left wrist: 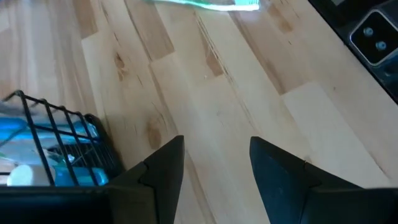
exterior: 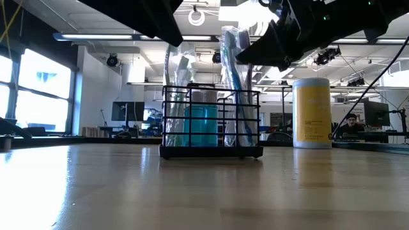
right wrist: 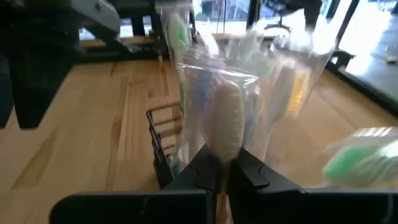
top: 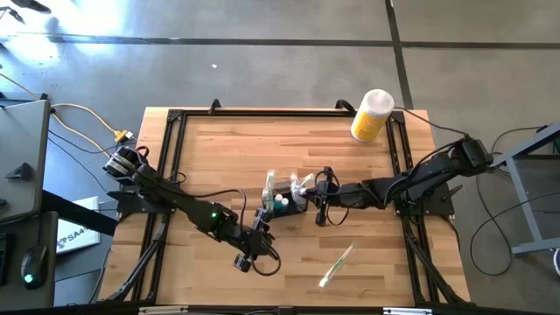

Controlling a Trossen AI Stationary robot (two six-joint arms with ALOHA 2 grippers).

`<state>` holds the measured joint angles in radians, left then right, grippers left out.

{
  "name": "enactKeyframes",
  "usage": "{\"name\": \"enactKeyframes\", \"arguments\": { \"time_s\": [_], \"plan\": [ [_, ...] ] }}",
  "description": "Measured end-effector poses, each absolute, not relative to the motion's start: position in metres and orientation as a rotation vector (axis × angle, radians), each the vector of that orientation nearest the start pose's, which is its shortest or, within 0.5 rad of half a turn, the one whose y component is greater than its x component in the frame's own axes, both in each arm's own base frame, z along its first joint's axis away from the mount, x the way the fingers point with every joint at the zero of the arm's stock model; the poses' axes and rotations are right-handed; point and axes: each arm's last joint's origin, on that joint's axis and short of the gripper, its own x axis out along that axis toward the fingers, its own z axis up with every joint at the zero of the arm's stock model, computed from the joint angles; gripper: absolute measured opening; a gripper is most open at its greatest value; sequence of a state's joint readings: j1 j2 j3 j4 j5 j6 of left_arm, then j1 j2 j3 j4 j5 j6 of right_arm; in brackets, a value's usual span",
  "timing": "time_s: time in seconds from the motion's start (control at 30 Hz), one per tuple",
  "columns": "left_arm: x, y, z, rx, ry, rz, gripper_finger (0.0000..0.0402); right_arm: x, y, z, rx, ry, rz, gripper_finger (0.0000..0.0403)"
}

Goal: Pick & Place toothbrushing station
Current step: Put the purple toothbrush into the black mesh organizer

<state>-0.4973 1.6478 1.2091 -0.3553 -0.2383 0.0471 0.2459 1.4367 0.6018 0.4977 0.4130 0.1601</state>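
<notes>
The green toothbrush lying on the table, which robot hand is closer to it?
Left, though only slightly. The left gripper hangs open beside the toothbrush, nearer the table's front edge. The right gripper is farther back, pinching a wrapped toothbrush at the black caddy.

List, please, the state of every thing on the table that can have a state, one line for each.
Caddy: upright on the table, holding wrapped toothbrushes and two blue bottles.
Wrapped toothbrush: upright in the caddy, pinched by the right tool.
Loose toothbrush: lying flat on the table, apart from the caddy.
Yellow cylinder: upright, white lid on.
Left tool: open, empty, beside the caddy.
</notes>
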Motion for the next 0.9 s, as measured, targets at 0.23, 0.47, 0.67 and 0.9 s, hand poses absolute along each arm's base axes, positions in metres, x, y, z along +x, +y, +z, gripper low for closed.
{"name": "enactKeyframes", "arguments": {
  "time_s": [0.23,0.47,0.67,0.9],
  "plan": [
    [0.314,-0.164,0.248,0.314,0.751,-0.308,0.0177,0.278,0.059,0.186,0.100,0.326,-0.200,0.0013],
    [0.314,-0.164,0.247,0.312,0.757,-0.313,0.0177,0.275,0.058,0.189,0.106,0.332,-0.191,0.0071],
    [0.314,-0.164,0.247,0.312,0.757,-0.313,0.0177,0.268,0.064,0.203,0.096,0.295,-0.160,0.0142],
    [0.314,-0.165,0.248,0.309,0.752,-0.314,0.0177,0.246,0.074,0.228,0.032,0.254,-0.097,0.0195]
  ]
}}
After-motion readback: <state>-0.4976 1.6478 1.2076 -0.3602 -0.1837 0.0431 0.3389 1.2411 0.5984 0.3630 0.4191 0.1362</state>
